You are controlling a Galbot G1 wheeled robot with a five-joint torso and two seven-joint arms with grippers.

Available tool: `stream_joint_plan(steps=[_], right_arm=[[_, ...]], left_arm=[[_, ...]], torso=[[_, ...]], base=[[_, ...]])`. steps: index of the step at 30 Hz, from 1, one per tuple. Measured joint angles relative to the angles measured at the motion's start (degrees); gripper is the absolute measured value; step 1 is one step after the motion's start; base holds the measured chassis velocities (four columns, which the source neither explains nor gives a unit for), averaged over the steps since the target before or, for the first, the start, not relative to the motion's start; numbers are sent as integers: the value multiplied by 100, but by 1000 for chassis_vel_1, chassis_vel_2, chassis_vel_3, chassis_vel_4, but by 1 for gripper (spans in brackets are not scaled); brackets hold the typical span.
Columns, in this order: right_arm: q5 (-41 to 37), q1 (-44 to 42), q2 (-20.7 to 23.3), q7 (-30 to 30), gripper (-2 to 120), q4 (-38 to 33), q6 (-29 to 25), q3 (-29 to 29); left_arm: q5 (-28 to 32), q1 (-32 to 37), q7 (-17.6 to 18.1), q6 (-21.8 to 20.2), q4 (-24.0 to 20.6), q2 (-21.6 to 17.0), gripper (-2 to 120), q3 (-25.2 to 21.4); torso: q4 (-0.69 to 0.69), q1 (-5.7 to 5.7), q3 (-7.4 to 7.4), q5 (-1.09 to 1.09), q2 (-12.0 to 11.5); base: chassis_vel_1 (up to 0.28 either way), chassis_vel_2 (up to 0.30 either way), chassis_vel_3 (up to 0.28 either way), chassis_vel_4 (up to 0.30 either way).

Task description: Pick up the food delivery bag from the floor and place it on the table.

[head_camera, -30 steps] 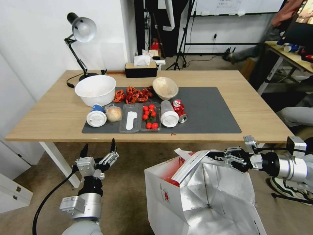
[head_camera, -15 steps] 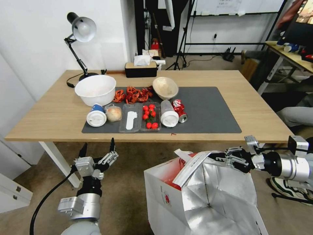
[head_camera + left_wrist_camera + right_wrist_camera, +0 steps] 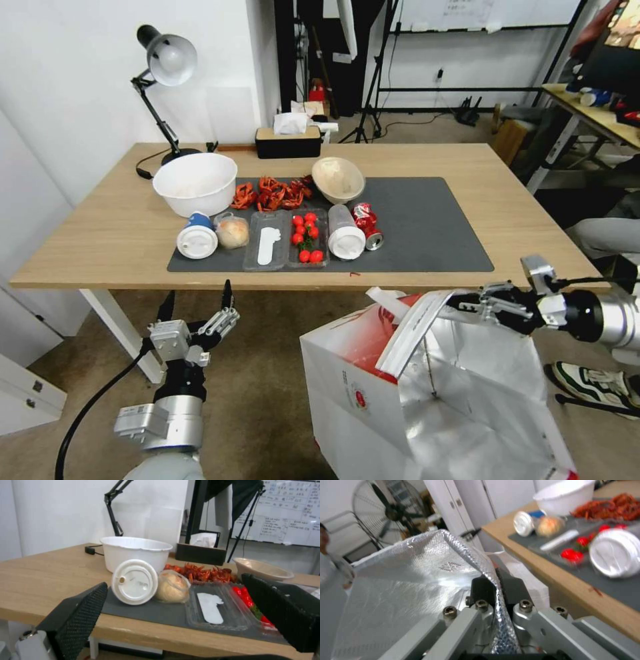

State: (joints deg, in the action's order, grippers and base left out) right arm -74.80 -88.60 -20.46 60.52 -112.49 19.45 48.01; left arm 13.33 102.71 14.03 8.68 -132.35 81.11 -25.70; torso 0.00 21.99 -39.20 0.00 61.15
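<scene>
The food delivery bag (image 3: 373, 400), white with red panels, a small round red logo and silver foil lining (image 3: 403, 585), hangs open in front of the table's near edge, lifted off the floor (image 3: 267, 400). My right gripper (image 3: 467, 303) is shut on the bag's upper rim, and the foil edge runs between its black pads (image 3: 511, 586). A white handle strip (image 3: 410, 333) droops over the rim. The light-wood table (image 3: 520, 220) with its dark grey mat (image 3: 433, 227) stands just beyond. My left gripper (image 3: 195, 301) is open and empty, low before the table's front left.
A white bowl sits at the mat's left edge; on the mat sit crayfish (image 3: 270, 193), lidded cups (image 3: 197, 241), tomatoes in a clear tray (image 3: 305, 238), a can (image 3: 367, 223) and a beige bowl (image 3: 338, 179). A desk lamp (image 3: 167, 63) and tissue box (image 3: 288, 140) stand at the back. A white table leg (image 3: 123, 330) stands near my left arm.
My right gripper has raised the bag. The left arm has barely moved.
</scene>
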Motion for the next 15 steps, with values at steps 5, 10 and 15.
stream_joint_plan(steps=[5, 10, 15], right_arm=[[-621, -2, 423, -34, 0, 14, 79, 140], [-1200, -8, 738, -54, 0, 36, 152, 338], [-1613, 22, 862, -102, 0, 7, 196, 442]], left_arm=[[-45, 88, 31, 59, -76, 77, 100, -56], [-75, 133, 49, 105, -123, 159, 100, -104], [-87, 134, 79, 108, -136, 178, 100, -116]], torso=[[0, -2, 1, 0, -1], [-1, -2, 2, 0, -3], [0, -2, 2, 0, -4]], base=[[0, 0, 0, 0], [0, 0, 0, 0], [0, 0, 0, 0]])
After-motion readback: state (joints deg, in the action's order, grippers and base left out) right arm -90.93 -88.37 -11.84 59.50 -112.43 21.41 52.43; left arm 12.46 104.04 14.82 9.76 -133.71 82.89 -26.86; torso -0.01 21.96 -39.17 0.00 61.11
